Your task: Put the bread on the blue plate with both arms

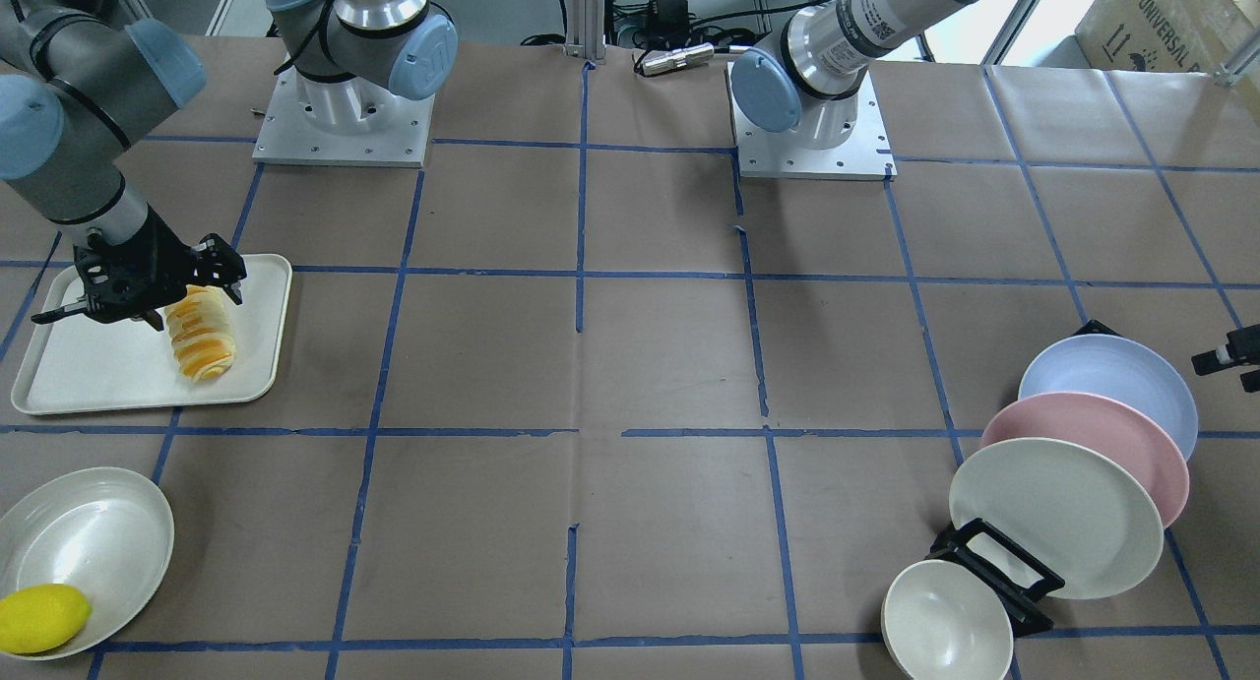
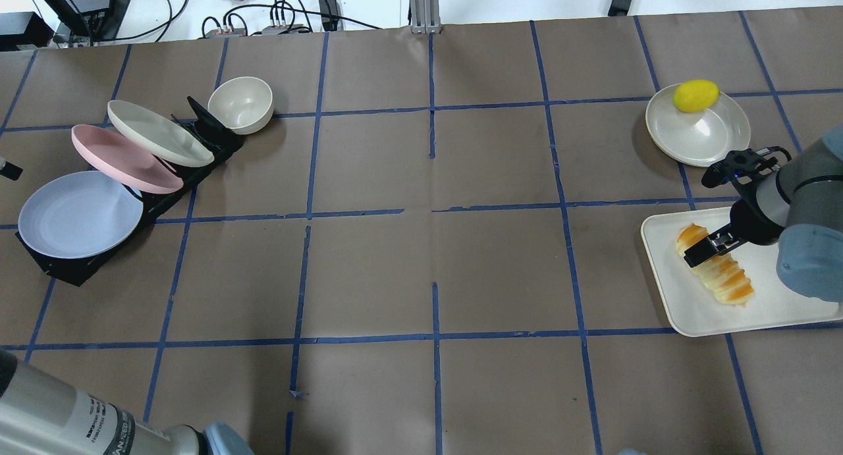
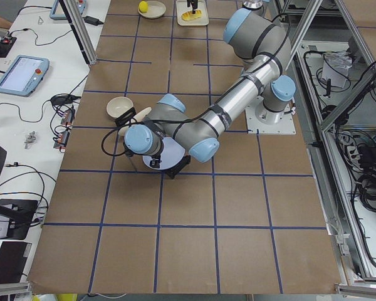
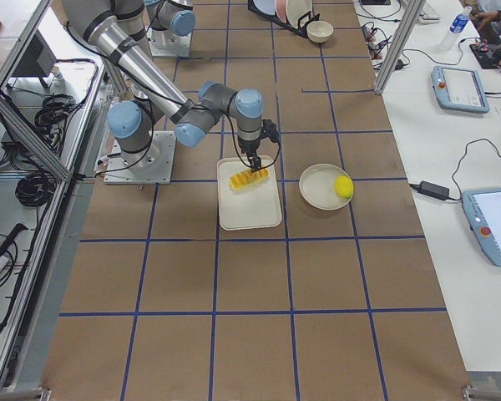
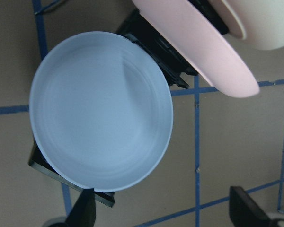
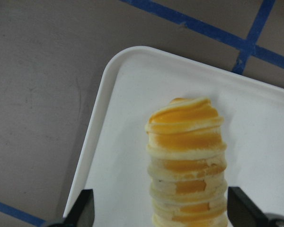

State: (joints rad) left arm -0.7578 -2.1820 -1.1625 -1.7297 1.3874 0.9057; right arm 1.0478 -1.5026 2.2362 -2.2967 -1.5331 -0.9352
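While the right gripper (image 6: 163, 213) hangs over the bread (image 2: 728, 280) with its jaws wide apart, one on each side, the loaf lies on the white tray (image 2: 685, 307) at the overhead view's right edge. The left gripper (image 5: 165, 213), also wide apart and holding nothing, hovers over the blue plate (image 5: 99, 113), at that view's left edge beside the pink plate (image 5: 194, 42).
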